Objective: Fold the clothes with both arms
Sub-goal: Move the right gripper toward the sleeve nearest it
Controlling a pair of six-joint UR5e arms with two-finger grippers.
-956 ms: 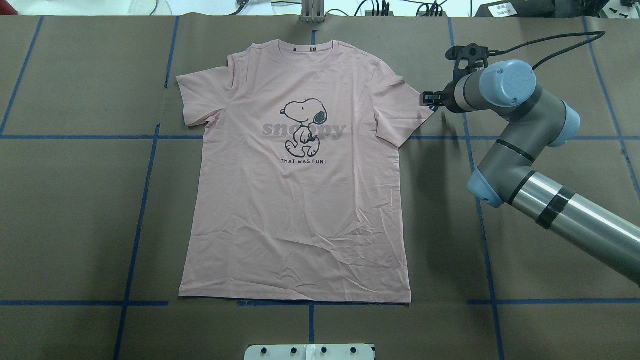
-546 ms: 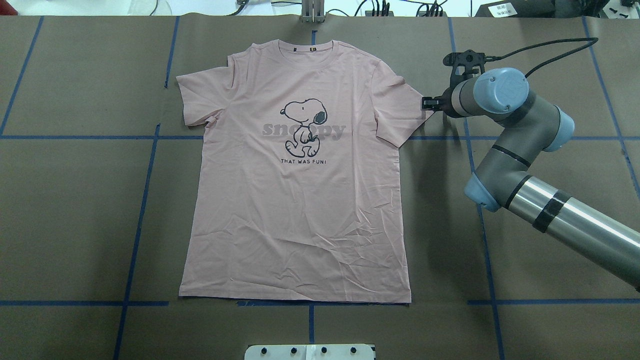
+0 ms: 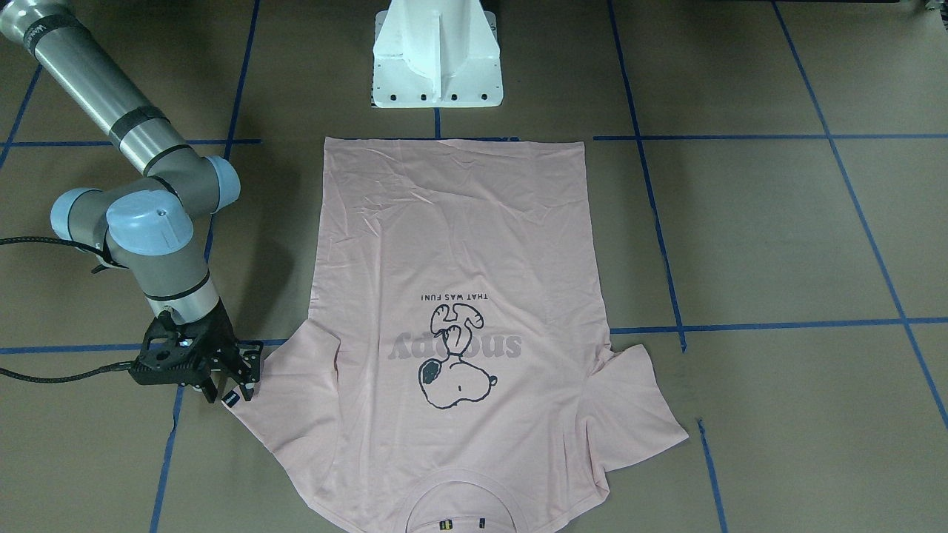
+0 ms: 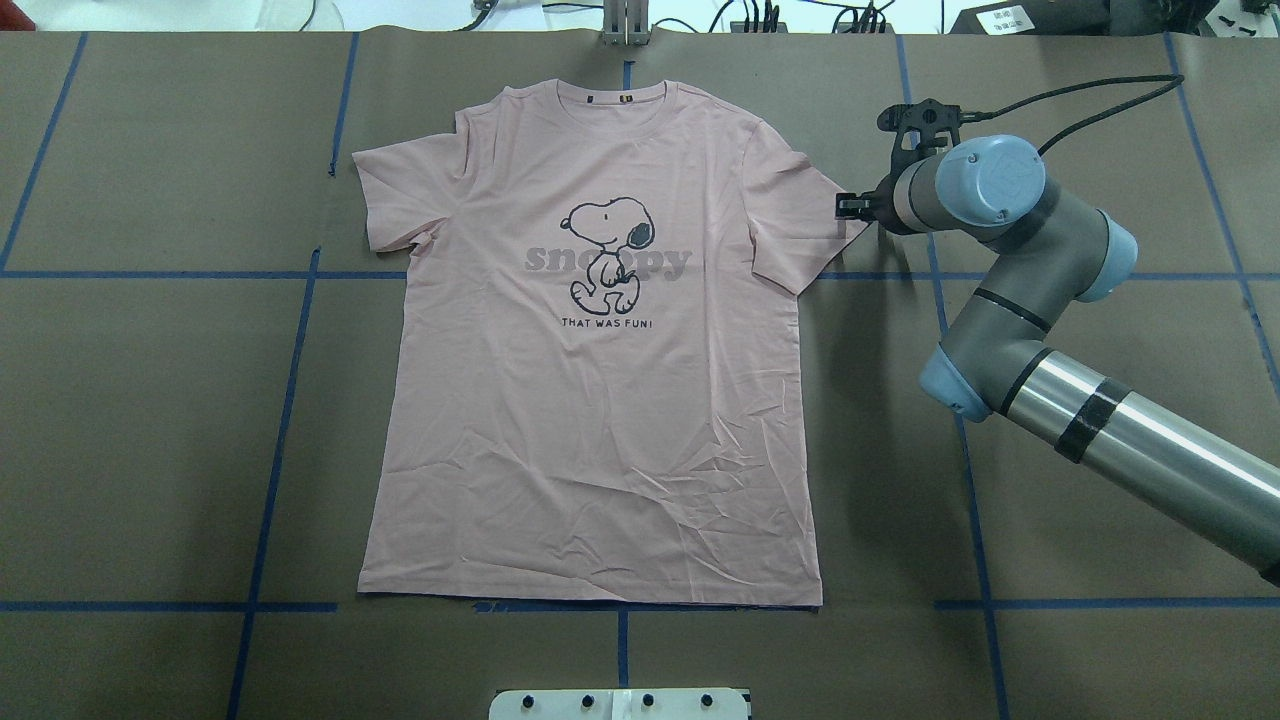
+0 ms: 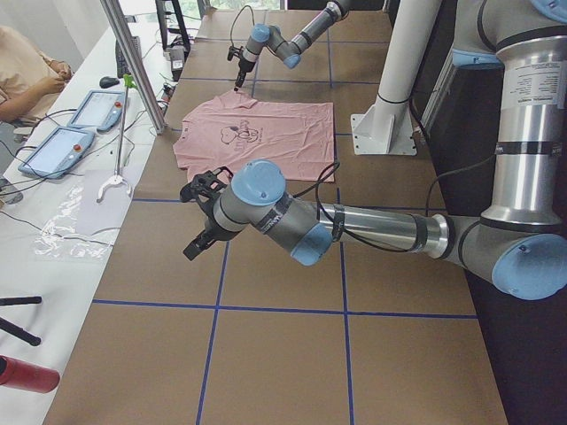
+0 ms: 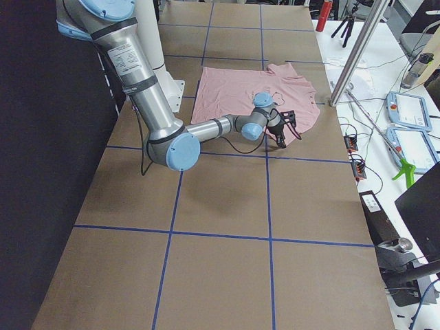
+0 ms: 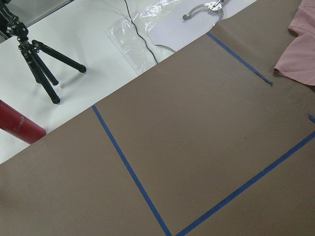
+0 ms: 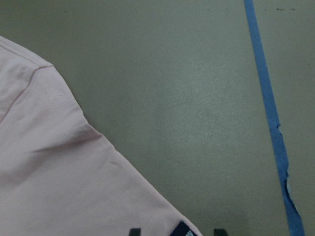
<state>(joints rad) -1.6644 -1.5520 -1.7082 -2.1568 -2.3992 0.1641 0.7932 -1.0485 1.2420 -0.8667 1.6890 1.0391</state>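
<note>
T-shirt [image 4: 600, 420], pale pink, spread flat on brown-papered table [image 4: 150, 420], print side up, collar away from robot. Right gripper [image 4: 846, 207]: jaws parted at the edge of the sleeve on its own side, gripping nothing. Left gripper [image 5: 192, 251]: over the table, well apart from the shirt; cannot tell how far its jaws are open.

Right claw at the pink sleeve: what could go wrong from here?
The right claw sits at the very sleeve hem of the pale pink printed T-shirt, so it may catch only a sliver and slip. The left claw hangs off the shirt; a one-sided lift could drag it askew.
</note>
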